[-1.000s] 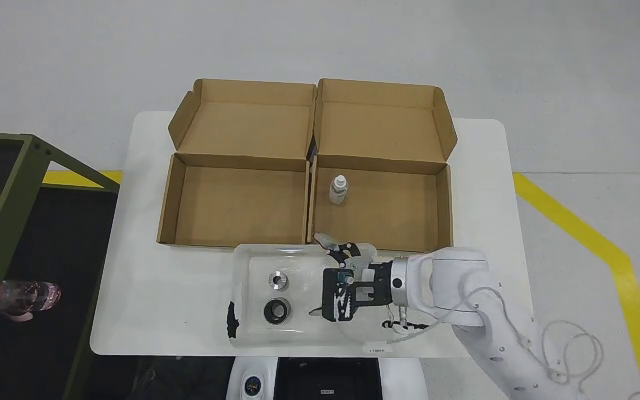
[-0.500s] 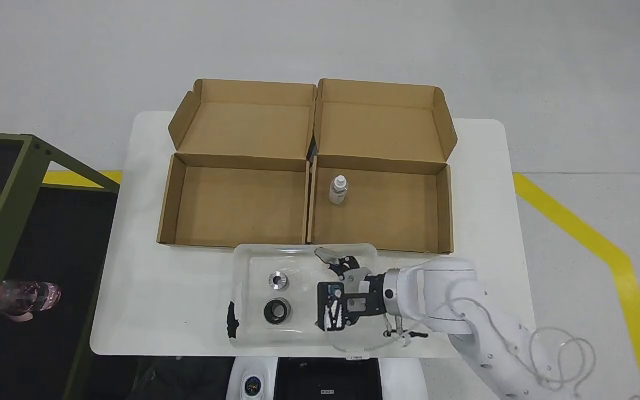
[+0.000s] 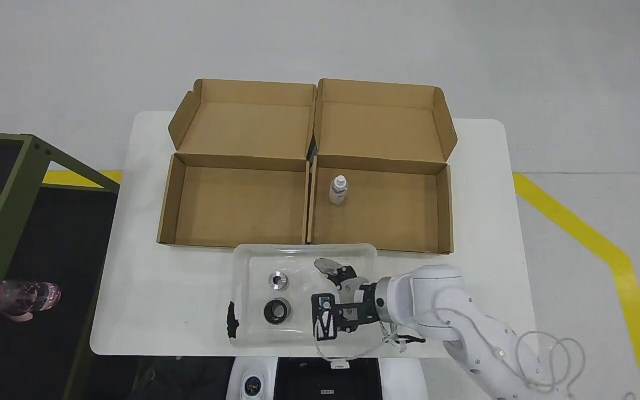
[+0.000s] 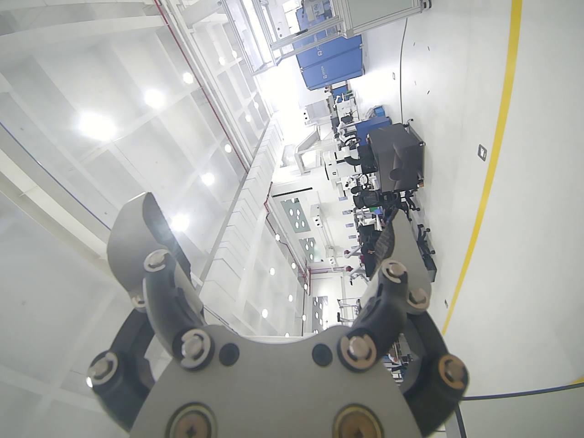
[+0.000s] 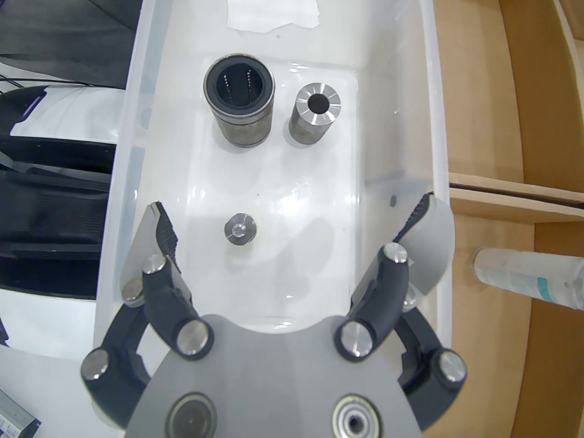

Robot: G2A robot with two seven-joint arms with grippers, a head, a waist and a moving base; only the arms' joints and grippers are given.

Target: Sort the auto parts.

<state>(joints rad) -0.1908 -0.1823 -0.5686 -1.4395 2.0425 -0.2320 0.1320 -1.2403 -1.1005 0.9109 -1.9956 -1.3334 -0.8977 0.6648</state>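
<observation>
You're watching the right gripper [image 5: 292, 211] lowering toward the bin [image 5: 424, 47] over the last second, spread wide and empty, and lining up on the small stud [image 5: 240, 228]. The bearing [image 5: 239, 93] and sleeve [image 5: 316, 111] are standing beyond it in the bin, with only the bottle [image 3: 340, 188] sitting in the right box [image 3: 400, 215], so sorting is barely starting. The left gripper [image 4: 267, 218] is idling wide, aimed at the room.

Bright, ceil. lamps [image 4: 96, 124] glare, soft shadows

Spread jaws over clear bin [image 5: 432, 93]
</observation>
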